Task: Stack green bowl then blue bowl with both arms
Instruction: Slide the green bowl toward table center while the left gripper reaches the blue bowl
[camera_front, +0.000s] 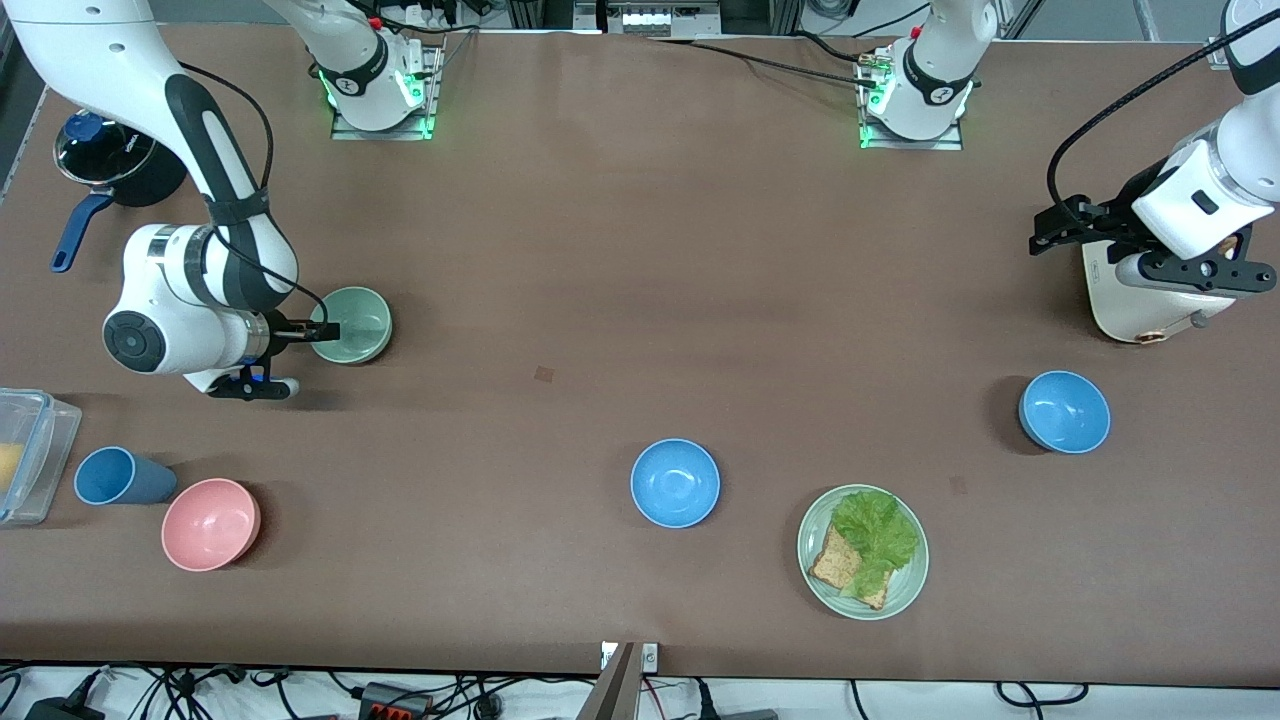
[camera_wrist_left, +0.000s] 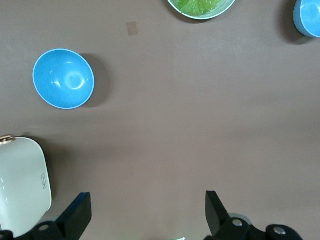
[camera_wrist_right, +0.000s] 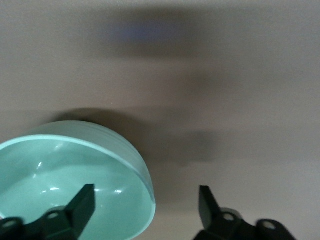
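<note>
Step in hand: first pickup. Your right gripper (camera_front: 322, 332) straddles the rim of the green bowl (camera_front: 352, 324), fingers spread wide, one inside, nothing clamped. Next, close on that rim and lift level. Your left gripper (camera_front: 1042, 238), open and empty, waits high by the white appliance.

white arms (camera_front: 150, 90), dark grey joint bands, black cables

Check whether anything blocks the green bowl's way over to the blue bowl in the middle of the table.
Nothing visible does. The right claw is open at the green bowl, one finger inside its rim. The table between it and the middle blue bowl is bare. The left claw waits open by the white appliance.
</note>
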